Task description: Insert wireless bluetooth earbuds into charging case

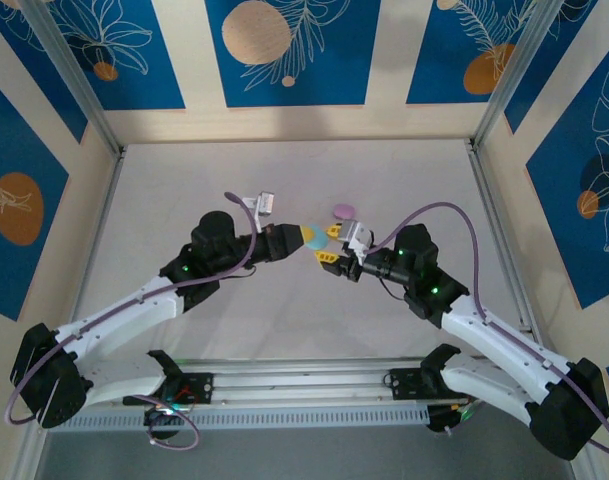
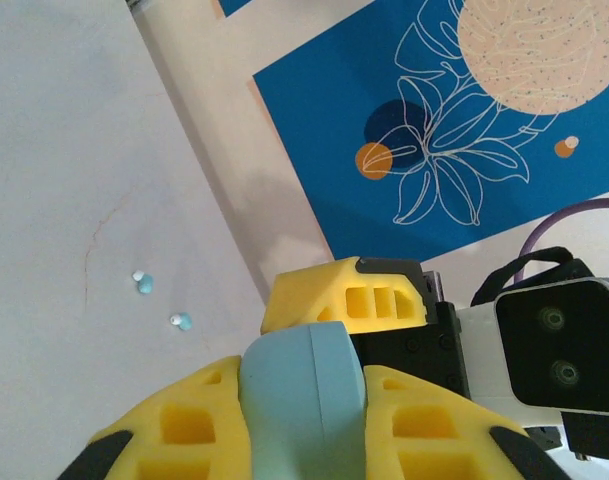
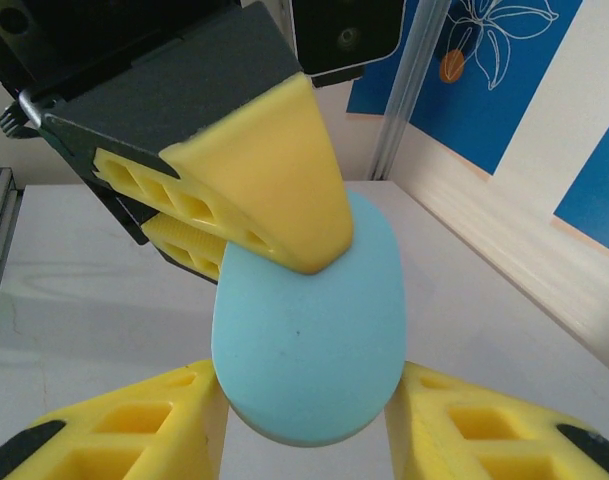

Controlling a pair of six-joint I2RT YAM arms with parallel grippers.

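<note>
- Yellow fingers (image 2: 189, 420) of the left tool (image 2: 304, 380) are clamping shut on the light blue charging case (image 2: 304, 410), one on each side of it, right under the left wrist camera
- Opposite it, at 3 o'clock in the top view, the right tool (image 3: 309, 420) is straddling the rounded end of the same case, jaws standing partly apart; whether they are pressing on it I cannot tell
- Both tools are meeting over the middle of the worktop (image 1: 284, 320)
- Two light blue earbuds (image 2: 144, 283) are lying on the worktop near each other, at 10 o'clock of the held case in the left wrist view, well apart from both tools
- At 1 o'clock of the tools in the top view, a purple case (image 1: 342, 210) is resting on the worktop, near them
</note>
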